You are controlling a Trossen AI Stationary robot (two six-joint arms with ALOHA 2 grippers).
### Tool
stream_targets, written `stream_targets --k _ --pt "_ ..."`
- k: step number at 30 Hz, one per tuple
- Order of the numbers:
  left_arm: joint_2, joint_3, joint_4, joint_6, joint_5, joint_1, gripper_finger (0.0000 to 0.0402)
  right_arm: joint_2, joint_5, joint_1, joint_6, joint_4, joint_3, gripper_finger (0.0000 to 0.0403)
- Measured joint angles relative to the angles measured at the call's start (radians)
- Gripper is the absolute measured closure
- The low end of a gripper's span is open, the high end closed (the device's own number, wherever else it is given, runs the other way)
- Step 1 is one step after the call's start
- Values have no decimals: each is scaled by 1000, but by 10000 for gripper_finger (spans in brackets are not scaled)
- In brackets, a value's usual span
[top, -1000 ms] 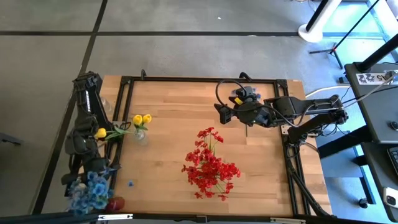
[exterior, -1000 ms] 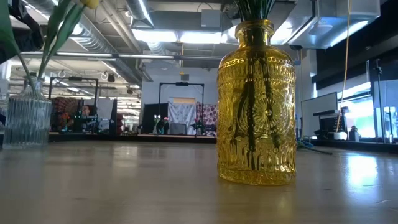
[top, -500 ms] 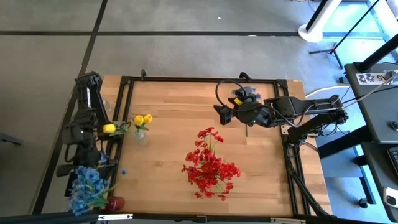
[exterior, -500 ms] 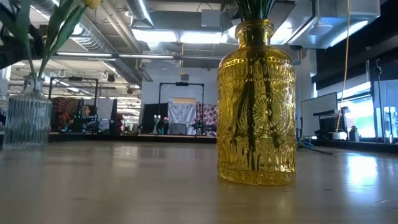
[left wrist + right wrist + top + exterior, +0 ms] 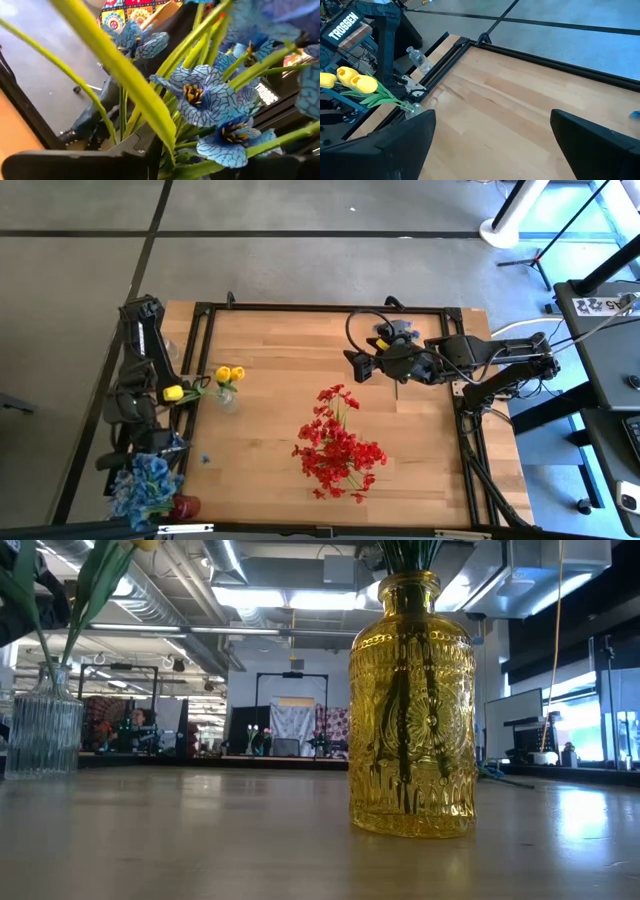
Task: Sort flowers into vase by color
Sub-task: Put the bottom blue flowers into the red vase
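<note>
Blue flowers (image 5: 143,483) hide left pincer (image 5: 150,450); grip part open.

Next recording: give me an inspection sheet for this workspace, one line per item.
Surface: wooden table, black frame.
Job's things: red flowers in amber vase; yellow flowers in clear vase; blue flowers at near-left corner.
Clutter: plastic bottle on the left edge.
Tools: left tool by the blue flowers, fingers hidden; right tool open, empty, far middle.
Cables: black loop on right arm.
Surroundings: grey floor; workshop behind.
</note>
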Motion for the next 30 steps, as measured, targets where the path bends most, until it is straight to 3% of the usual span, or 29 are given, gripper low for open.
stream_targets --k 10,17,22,30 --pt "85 167 -448 97 -26 0 285 0 1 0 -17 -18 0 11" --pt "143 222 -525 128 -9 0 285 1 2 0 -17 -47 0 11" --pt "143 331 -634 88 14 0 285 2 3 0 -19 -50 0 11" --pt "143 469 -770 16 -44 0 285 2 3 0 -19 -63 0 11"
